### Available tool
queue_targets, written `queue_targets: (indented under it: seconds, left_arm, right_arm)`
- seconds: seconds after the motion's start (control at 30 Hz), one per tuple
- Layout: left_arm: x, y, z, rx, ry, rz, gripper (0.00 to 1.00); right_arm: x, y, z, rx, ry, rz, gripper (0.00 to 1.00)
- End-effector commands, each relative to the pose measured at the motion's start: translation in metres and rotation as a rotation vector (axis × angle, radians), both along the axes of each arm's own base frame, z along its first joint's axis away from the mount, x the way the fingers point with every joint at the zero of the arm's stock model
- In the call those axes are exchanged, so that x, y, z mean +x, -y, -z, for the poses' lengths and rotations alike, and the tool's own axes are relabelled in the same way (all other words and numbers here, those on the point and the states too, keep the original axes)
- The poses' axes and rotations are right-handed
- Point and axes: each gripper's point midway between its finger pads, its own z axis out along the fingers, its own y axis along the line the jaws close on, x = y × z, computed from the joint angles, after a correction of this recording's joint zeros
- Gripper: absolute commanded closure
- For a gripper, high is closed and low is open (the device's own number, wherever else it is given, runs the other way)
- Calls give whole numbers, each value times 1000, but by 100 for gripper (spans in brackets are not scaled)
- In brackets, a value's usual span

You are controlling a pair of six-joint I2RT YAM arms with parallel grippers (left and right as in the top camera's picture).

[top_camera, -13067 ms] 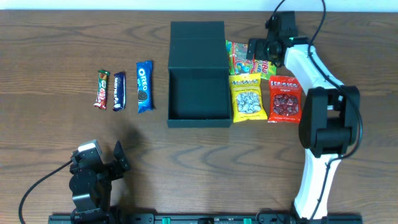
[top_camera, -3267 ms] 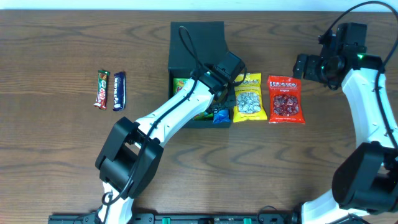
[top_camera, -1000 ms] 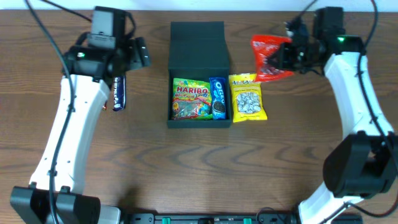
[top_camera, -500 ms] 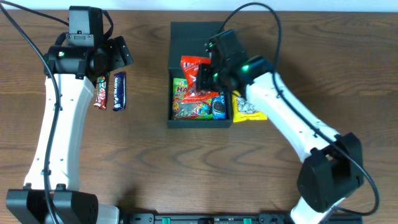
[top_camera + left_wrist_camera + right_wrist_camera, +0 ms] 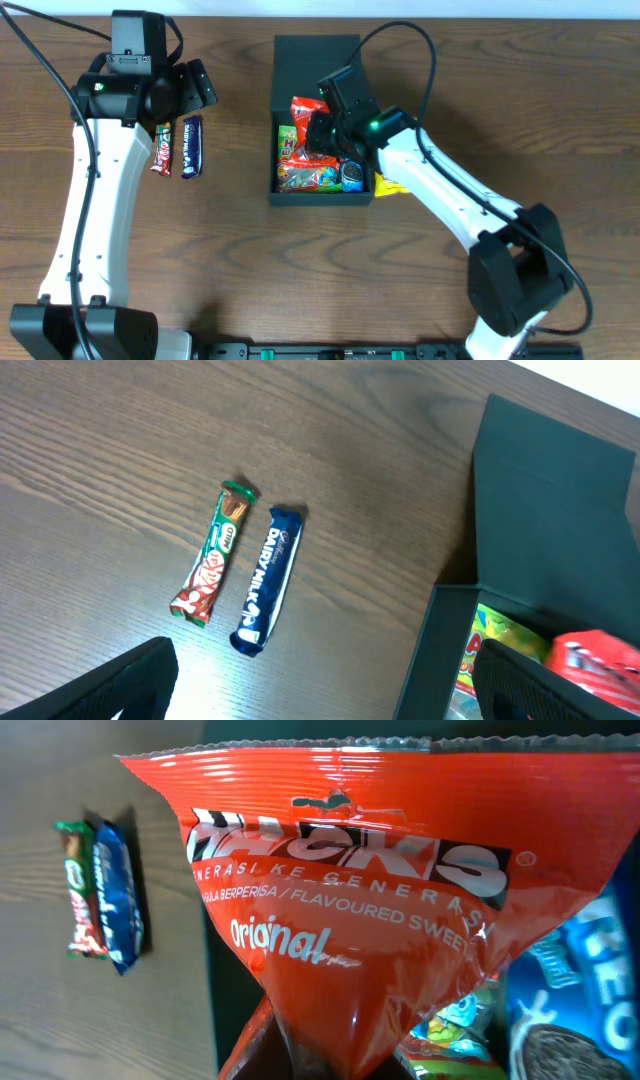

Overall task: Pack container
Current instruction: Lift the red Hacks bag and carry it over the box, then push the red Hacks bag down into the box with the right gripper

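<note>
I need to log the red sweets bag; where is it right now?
Overhead view, centre: the red sweets bag is held by the right gripper over the container, above the Haribo bag and Oreo pack.

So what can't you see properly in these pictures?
Yellow packet: overhead, the right arm covers most of it.
Haribo bag: overhead, the red packet hides its top.
Left fingers: left wrist view, dark blurs cut off by the bottom edge.
Container: left wrist view, runs off the right edge.
</note>
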Motion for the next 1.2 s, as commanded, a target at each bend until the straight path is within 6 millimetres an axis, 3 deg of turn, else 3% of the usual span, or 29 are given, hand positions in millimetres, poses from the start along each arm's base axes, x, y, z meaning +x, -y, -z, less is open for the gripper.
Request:
queue_targets:
  seconds: [0.0,0.23,0.27,0.3,0.37,0.57,0.6,0.63,0.7,0.83,0.9,1.03,1.17]
  left_arm:
    - [1,-1,-2,-6,2,-5,5]
    - [1,-1,-2,-6,3,-5,5]
    - [1,-1,-2,-6,3,-5,5]
    - [1,-1,-2,-6,3,-5,5]
    - [1,-1,-2,-6,2,-5,5]
    - [0,-1,-1,-6,1,-5,5]
    - [0,-1,-1,-6,-1,-5,5]
    - [0,-1,-1,-6,-1,-5,5]
    - [0,-1,-1,-6,-1,-5,5]
    - [0,-1,-1,-6,-1,-5,5]
    - [0,-1,-1,-6,-1,-5,5]
    - [0,-1,-1,-6,-1,-5,5]
    - [0,-1,-1,-6,-1,-5,5]
  right_arm:
    - [-10,-12,17,-2,-39,-45,99]
    - [-12,-19,17,-7,-22,-80,98]
    - [-12,-20,17,-7,-20,-83,77]
    - [-13,-22,17,-8,-14,-100,40]
    - [-17,-28,13,-3,12,-195,1]
    - [-5,-16,-23,-4,83,-321,1]
    - [-3,-14,-30,-2,100,-346,7]
    - [-1,-12,-36,2,115,-366,31]
    - [0,-9,-43,28,130,-394,98]
    - [4,-8,-39,62,137,-429,99]
    - [-1,-18,-32,114,139,-494,99]
    - [-6,-33,-6,164,112,-566,99]
    - [-8,-34,34,147,32,-571,99]
